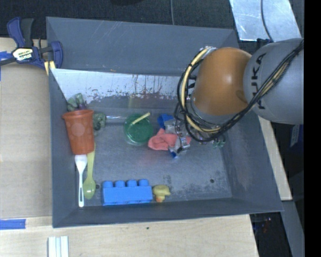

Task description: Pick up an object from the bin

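Note:
My gripper (181,136) sits low in the middle of the bin, under the arm's orange dome. Its tip is right beside a crumpled pink thing (160,140), which lies just to its left and touches it or nearly so. A small blue piece (164,121) lies just behind the pink thing. Another bit of blue (174,153) pokes out below the gripper. Further left is a round green lid (137,130) with a thin yellow stick across it.
An orange cup (79,130) lies at the left wall with a grey-green toy (98,121) beside it. A yellow-green spoon (89,176) and a white utensil (81,182) lie below the cup. Along the front wall are a blue building block (126,192) and a small yellow thing (161,192).

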`<control>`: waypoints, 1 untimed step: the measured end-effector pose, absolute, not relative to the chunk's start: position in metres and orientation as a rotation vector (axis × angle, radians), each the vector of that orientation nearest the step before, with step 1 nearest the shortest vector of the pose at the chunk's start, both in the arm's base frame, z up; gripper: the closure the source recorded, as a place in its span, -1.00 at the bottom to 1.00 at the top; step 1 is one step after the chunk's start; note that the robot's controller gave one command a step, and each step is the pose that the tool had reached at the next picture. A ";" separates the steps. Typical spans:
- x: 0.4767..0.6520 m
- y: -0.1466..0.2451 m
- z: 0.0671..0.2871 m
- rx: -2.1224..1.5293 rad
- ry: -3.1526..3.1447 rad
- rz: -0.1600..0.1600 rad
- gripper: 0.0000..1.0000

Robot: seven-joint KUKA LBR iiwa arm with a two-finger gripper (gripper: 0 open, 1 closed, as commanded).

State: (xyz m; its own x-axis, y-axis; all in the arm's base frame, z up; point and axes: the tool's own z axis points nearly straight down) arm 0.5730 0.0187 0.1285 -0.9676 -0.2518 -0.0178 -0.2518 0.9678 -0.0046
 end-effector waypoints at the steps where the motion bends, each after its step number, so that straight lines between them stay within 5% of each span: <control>1: 0.564 0.017 0.155 -0.610 3.080 -0.001 1.00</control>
State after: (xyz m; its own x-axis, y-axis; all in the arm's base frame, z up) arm 0.5643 0.0173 0.1549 -0.9244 -0.3813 -0.0013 -0.3813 0.9244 -0.0010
